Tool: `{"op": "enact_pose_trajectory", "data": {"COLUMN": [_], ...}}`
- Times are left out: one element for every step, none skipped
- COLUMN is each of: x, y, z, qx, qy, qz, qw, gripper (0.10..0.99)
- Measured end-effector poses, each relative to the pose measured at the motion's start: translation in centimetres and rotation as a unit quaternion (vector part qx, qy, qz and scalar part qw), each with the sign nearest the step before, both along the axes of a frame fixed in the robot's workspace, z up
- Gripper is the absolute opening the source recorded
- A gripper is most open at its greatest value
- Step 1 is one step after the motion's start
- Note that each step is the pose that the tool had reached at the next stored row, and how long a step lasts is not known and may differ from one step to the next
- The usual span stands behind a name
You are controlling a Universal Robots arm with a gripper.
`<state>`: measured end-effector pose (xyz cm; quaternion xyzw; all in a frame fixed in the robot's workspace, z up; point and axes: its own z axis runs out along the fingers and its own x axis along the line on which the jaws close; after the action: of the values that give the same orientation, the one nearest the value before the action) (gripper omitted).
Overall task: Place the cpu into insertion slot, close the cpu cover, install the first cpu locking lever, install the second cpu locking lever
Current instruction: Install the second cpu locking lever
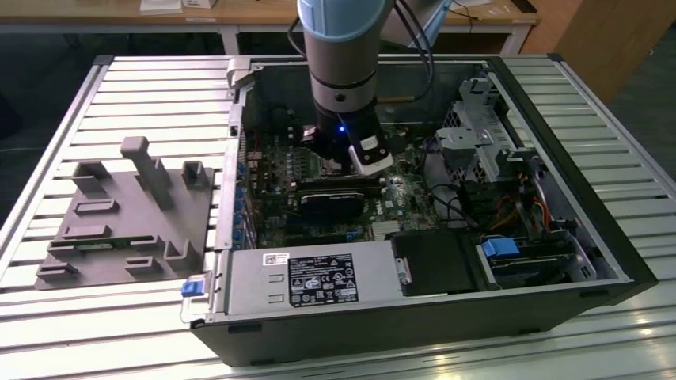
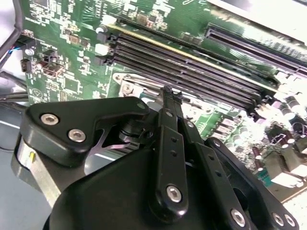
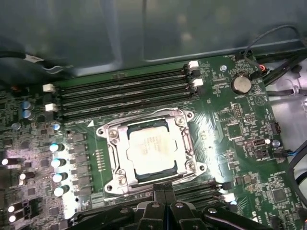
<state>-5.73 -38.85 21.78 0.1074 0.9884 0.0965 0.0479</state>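
Look at the first wrist view: the cpu (image 3: 152, 149) already lies flat in the insertion slot (image 3: 111, 158), its pale metal top showing through the square window of the cpu cover (image 3: 184, 143), which lies down over it. So the chip is seated and the frame is closed; from these pictures you cannot tell whether either locking lever is hooked.

The relation that matters is this: the gripper (image 3: 164, 188) sits at the socket's edge beside one set of long memory slots (image 3: 124, 93), with its tips just short of the cover's rim. The cpu lies straight ahead of the fingers (image 3: 159, 190), in line with them, not off to either side. The fingers stand pressed close together, a narrow pair with nothing held between them.

In the second wrist view you see the same narrow tip (image 2: 167, 92) poised just above the metal frame beside the memory slots (image 2: 192, 67); whether it touches the frame cannot be told.

In the exterior view the arm (image 1: 340, 47) reaches straight down into the open computer case (image 1: 423, 317), which lies on its side on the slatted table (image 1: 127, 317), and the gripper hangs low over the middle of the motherboard (image 1: 407, 202). A grey holder (image 1: 116, 222) sits well apart on the exterior view's left.
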Motion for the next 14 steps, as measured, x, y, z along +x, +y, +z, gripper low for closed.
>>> {"op": "enact_pose_trajectory", "data": {"x": [0.12,0.22,0.29,0.34,0.37,0.4,0.42,0.43,0.44,0.44,0.44,0.44,0.44,0.44], "y": [0.14,0.33,0.57,0.86,1.14,1.41,1.67,1.93,2.18,2.4,2.59,2.78,2.96,3.14], "z": [0.01,0.0,0.01,0.0,0.0,0.01,0.01,0.0,0.0,0.0,0.0,0.01,0.01,0.0], "qx": [-0.0023,-0.0043,-0.0062,-0.0078,-0.0095,-0.011,-0.0125,-0.0138,-0.015,-0.0153,-0.0155,-0.0155,-0.0155,-0.0154], "qy": [0.0004,0.0008,0.0011,0.0013,0.0013,0.0014,0.0014,0.0014,0.0014,0.0014,0.0014,0.0015,0.0015,0.0015], "qz": [0.0,0.0,0.0,0.0,0.0,0.0,0.0,0.0,0.0,0.0,0.0,0.0,0.0,0.0], "qw": [1.0,1.0,1.0,1.0,1.0,0.9999,0.9999,0.9999,0.9999,0.9999,0.9999,0.9999,0.9999,0.9999], "gripper": [0.102,0.102,0.102,0.102,0.102,0.102,0.102,0.102,0.102,0.102,0.102,0.102,0.102,0.102]}}
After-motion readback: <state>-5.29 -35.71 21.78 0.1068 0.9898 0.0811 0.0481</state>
